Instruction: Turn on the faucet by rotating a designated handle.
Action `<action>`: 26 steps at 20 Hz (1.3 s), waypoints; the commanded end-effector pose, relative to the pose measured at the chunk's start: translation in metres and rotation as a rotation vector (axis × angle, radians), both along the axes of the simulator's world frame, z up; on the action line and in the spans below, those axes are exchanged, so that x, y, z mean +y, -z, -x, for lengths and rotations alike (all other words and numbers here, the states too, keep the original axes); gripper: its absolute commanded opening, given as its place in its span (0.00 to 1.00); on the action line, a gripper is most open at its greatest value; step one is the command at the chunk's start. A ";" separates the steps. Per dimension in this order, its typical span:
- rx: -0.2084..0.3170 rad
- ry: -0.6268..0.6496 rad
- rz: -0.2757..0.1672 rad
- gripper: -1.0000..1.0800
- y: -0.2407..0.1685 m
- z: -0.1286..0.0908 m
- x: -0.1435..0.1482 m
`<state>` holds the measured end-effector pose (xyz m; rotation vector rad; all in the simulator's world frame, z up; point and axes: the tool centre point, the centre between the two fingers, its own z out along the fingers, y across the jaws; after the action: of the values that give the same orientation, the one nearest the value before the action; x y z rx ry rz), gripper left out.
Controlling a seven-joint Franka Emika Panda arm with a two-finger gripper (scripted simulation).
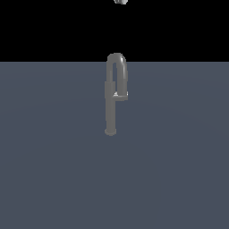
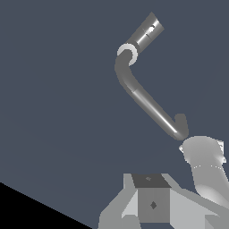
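Note:
The faucet (image 1: pixel 111 96) is a slim dark grey upright pipe on a small round foot, topped by a narrow inverted-U spout. It stands in the middle of the flat grey-blue floor. The handle (image 1: pixel 120 95) is a short stub with a pale glint, sticking out from the pipe toward the exterior view's right. Only a pale sliver of my gripper (image 1: pixel 120 1) shows at the top edge, high above the faucet and well apart from it. In the wrist view the faucet (image 2: pixel 147 105) lies far off as a bent pipe, with grey parts of my gripper (image 2: pixel 152 205) in front. Nothing is held.
A grey-blue floor (image 1: pixel 53 170) spreads around the faucet on all sides, with black background beyond its far edge. A pale rounded arm part (image 2: pixel 203 165) shows in the wrist view beside the faucet's end.

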<state>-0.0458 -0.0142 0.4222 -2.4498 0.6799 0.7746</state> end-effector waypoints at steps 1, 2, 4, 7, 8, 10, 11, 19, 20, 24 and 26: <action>0.046 0.036 -0.040 0.00 0.011 -0.012 -0.003; 0.064 0.051 -0.056 0.00 0.015 -0.016 -0.004; 0.102 0.080 -0.088 0.00 0.025 -0.025 -0.006; 0.161 0.127 -0.139 0.00 0.041 -0.038 -0.009; 0.181 0.143 -0.156 0.00 0.046 -0.043 -0.010; 0.223 0.176 -0.192 0.00 0.058 -0.051 -0.012; 0.244 0.193 -0.210 0.00 0.064 -0.055 -0.014; 0.428 0.339 -0.367 0.00 0.121 -0.083 -0.020; 0.450 0.357 -0.386 0.00 0.128 -0.086 -0.020; 0.536 0.427 -0.459 0.00 0.157 -0.094 -0.020; 0.574 0.457 -0.491 0.00 0.170 -0.097 -0.020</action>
<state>0.0485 -0.0343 0.2616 -1.5995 1.0419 1.2583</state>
